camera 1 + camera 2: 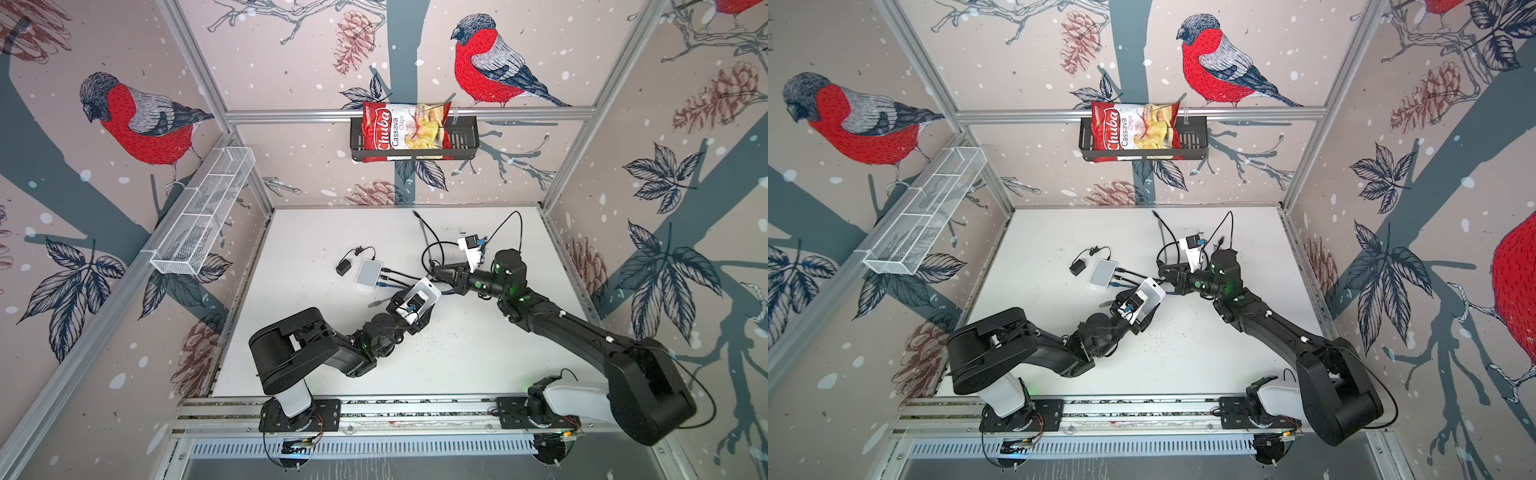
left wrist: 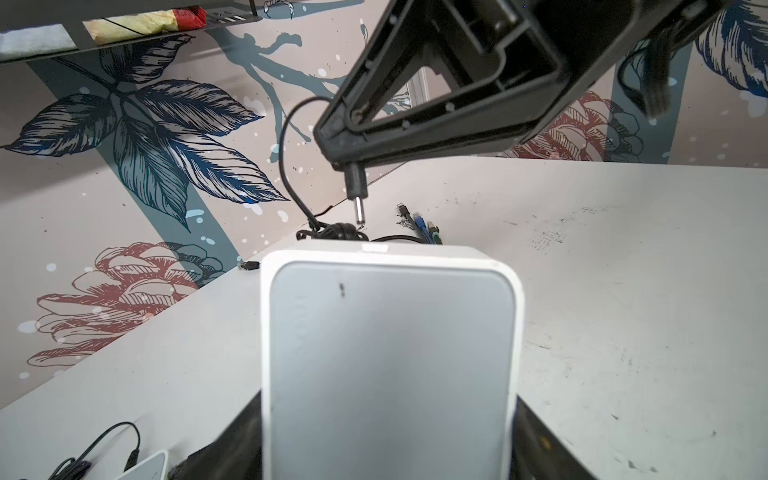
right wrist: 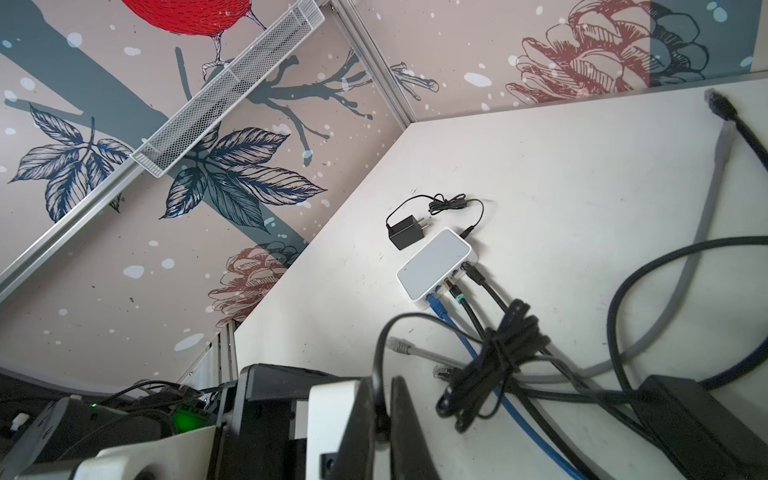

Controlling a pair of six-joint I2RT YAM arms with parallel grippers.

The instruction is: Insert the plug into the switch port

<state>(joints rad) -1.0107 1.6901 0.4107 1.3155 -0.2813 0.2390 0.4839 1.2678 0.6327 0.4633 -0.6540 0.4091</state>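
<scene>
Both claws split the job: the left claw (image 1: 420, 298) clamped wide on the white switch (image 2: 390, 353), offering its far edge to the right claw (image 2: 345, 151), which pinched the plug (image 2: 356, 195) tip-out just short of it, probably lining up a straight push.

A robot laboratory cell: aluminium frame (image 1: 291, 115) with bird wallpaper panels (image 1: 291, 62) around a white table (image 1: 478, 357), two arms (image 1: 582, 328) bolted on the near rail (image 1: 415, 409).

We see a scuffed white table (image 1: 457, 357) carrying a small white switch (image 1: 368, 272) lying flat, a blue cable (image 3: 440, 309) and darker ones plugged into its edge, a black power adapter (image 1: 343, 267) just beside it, and a loose grey cable (image 3: 715, 187) near the back.
</scene>
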